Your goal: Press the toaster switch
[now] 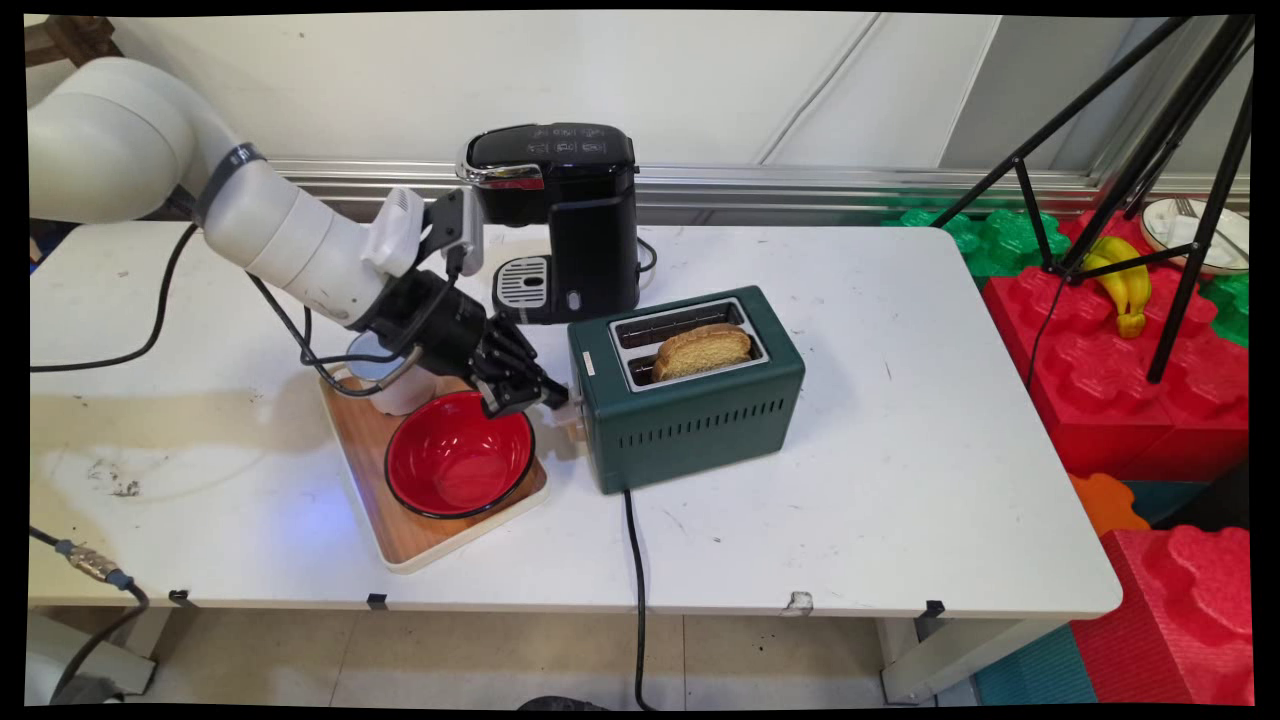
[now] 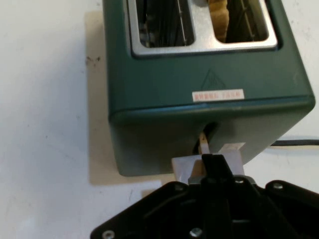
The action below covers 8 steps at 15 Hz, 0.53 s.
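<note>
Your tool (image 2: 215, 162) sits closed on the toaster's lever (image 2: 208, 160), low at the green toaster (image 1: 690, 400), with the toast (image 1: 702, 350) standing high in its slot.

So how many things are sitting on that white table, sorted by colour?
Green: 1, the toaster
Black: 1, the coffee machine
Red: 1, the bowl
Wood-coloured: 1, the tray under the bowl
White: 1, a cup on the tray, mostly hidden by the arm
Brown: 1, the toast in the toaster's slot
Total: 6
</note>
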### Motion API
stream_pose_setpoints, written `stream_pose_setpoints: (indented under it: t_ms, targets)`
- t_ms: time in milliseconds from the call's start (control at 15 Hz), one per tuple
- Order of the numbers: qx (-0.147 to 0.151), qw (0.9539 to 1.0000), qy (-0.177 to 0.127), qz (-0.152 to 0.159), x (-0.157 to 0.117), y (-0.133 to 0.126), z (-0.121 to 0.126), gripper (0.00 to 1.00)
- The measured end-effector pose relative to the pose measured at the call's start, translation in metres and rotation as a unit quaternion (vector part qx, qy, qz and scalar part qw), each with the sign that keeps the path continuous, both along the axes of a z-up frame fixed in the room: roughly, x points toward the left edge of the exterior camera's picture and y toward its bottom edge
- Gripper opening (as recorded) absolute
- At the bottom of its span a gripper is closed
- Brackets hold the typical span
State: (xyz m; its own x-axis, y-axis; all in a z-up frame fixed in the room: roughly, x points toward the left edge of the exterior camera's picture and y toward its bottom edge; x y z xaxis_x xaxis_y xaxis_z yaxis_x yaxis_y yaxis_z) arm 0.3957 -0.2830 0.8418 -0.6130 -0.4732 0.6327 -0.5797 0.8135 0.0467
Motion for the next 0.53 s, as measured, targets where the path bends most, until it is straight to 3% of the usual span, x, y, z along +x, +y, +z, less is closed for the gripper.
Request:
stream_pose_setpoints:
  t_ms: [533]
  targets:
    - [0.006,0.9999,-0.008,-0.007,0.0037,0.0024,-0.0109,0.0]
